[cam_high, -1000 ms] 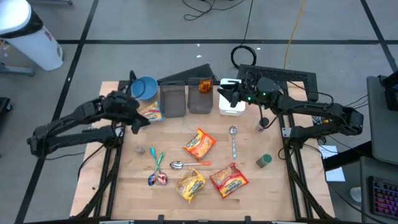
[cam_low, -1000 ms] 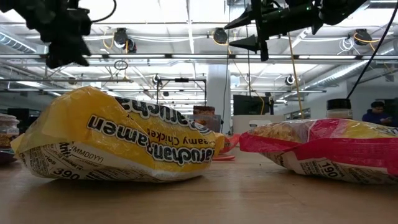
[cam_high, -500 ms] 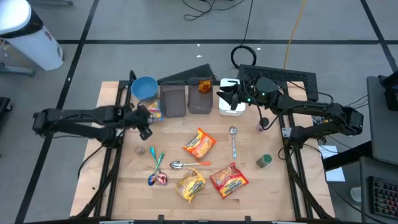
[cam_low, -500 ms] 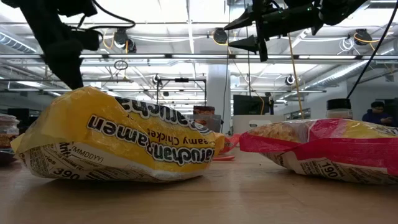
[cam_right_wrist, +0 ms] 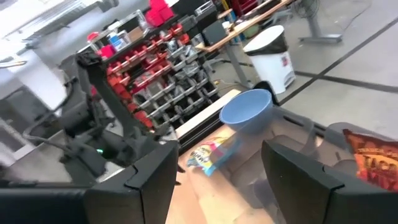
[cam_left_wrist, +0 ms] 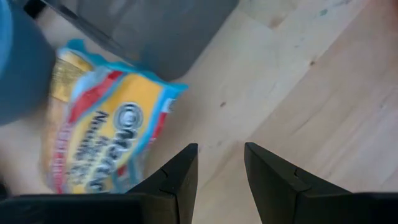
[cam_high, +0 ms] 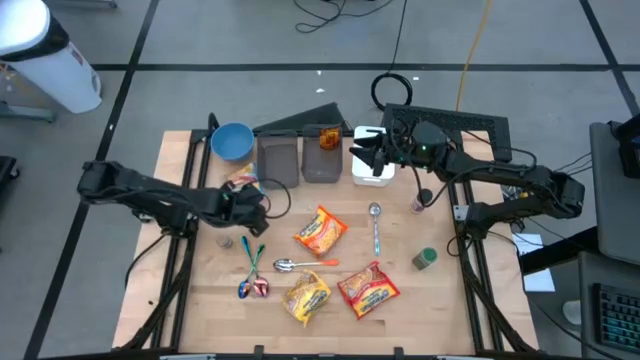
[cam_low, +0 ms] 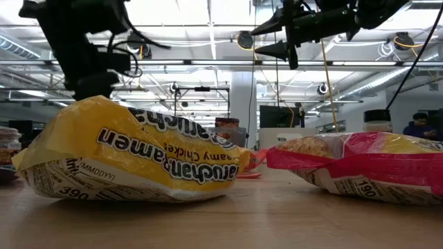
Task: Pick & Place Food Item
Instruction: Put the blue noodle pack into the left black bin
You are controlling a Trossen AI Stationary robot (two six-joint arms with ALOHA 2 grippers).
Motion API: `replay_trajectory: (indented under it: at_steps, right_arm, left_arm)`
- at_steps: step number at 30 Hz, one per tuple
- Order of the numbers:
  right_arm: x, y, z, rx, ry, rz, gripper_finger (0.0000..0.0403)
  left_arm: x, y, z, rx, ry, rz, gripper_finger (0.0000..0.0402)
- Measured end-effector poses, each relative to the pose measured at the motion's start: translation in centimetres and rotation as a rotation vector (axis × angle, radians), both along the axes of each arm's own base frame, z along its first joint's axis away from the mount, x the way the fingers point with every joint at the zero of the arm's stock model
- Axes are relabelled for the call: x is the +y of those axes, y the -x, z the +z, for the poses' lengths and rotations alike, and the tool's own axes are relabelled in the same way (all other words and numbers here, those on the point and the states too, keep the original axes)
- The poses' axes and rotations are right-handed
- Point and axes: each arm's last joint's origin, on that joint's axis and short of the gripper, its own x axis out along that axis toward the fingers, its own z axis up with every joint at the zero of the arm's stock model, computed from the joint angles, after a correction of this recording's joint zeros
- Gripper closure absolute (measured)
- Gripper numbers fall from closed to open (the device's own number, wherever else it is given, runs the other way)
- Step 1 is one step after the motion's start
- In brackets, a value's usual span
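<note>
A noodle packet with blue edges (cam_high: pixel 243 182) (cam_left_wrist: pixel 106 137) lies flat on the wood in front of the blue bowl. My left gripper (cam_high: pixel 256 206) (cam_left_wrist: pixel 221 171) hovers slanting down over bare wood just beside that packet, open with a narrow gap and nothing in it. Other ramen packets lie flat at mid-table (cam_high: pixel 320 232) and near the front edge (cam_high: pixel 306 297) (cam_high: pixel 368 288). An orange snack bag (cam_high: pixel 329 138) sits in the second bin. My right gripper (cam_high: pixel 366 155) (cam_right_wrist: pixel 217 186) waits open, held level above the white container (cam_high: pixel 372 170).
A blue bowl (cam_high: pixel 232 140) stands at the far left beside the two grey bins. Two spoons (cam_high: pixel 375 225) (cam_high: pixel 300 264), coloured utensils (cam_high: pixel 250 272), a green-lidded jar (cam_high: pixel 425 259) and a small jar (cam_high: pixel 418 203) are scattered over the table. People and shelving show beyond the table.
My left arm has swung from beside the blue bowl toward the table's right and near edge, coming down and tipping its fingers downward. It now hangs just past the blue-edged packet, which has stayed where it was. The finger gap is unchanged.
</note>
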Motion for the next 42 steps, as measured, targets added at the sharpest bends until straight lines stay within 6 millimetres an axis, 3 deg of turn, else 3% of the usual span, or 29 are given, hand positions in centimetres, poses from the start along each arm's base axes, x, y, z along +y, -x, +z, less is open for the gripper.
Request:
replay_trajectory:
  at_steps: [12,19,27,42]
  right_arm:
    - [-0.1,0.2,0.1,-0.009,-0.016,0.06,0.0177]
    - [-0.2,0.2,0.1,-0.009,-0.015,0.057,0.0177]
    - [-0.2,0.3,0.1,-0.009,-0.016,0.057,0.0177]
    - [-0.2,0.3,0.1,-0.008,-0.009,0.057,0.0177]
  left_arm:
    - [0.9,-1.9,-2.2,0.034,-0.032,0.022,0.0261]
    - [2.3,-2.5,-3.4,0.093,-0.046,0.034,0.0261]
    - [2.6,-2.7,-4.8,0.182,-0.036,0.002,0.0261]
    - [3.5,-2.2,-5.2,0.18,-0.043,0.093,0.0261]
